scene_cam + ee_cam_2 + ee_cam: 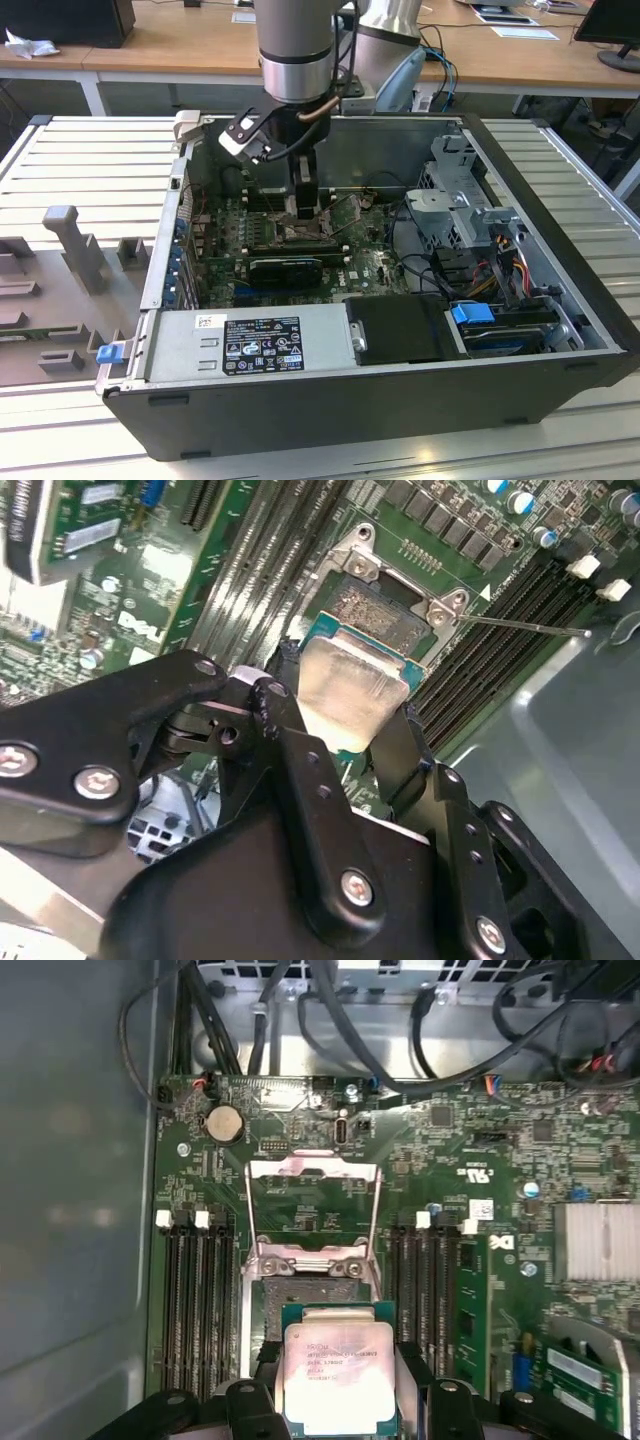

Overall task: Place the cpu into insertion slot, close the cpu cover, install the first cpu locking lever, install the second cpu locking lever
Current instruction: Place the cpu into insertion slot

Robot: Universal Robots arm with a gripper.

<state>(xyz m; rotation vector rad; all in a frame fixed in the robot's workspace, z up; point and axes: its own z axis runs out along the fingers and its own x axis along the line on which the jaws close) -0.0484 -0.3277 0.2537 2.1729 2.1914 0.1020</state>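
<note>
My gripper (338,1385) is shut on the cpu (338,1370), a square chip with a pale metal face, its black fingers (285,675) pressing two opposite edges. The cpu (350,692) hangs slightly tilted just above the insertion slot (292,1295), overlapping the side of it nearest the gripper. The dark socket (385,615) lies bare inside its silvery rim. The cpu cover (313,1168), a thin silvery frame, is swung open and stands back from the slot. A thin lever rod (530,626) sticks out beside the socket. In the exterior view my gripper (305,200) reaches down into the open computer case.
Long black memory slots (195,1300) flank the socket on both sides. Cables (330,1030) hang along the case wall beyond the board. A drive cage (465,215) and a power supply (255,345) stand inside the case (560,260). A finned heatsink (597,1240) sits on the board.
</note>
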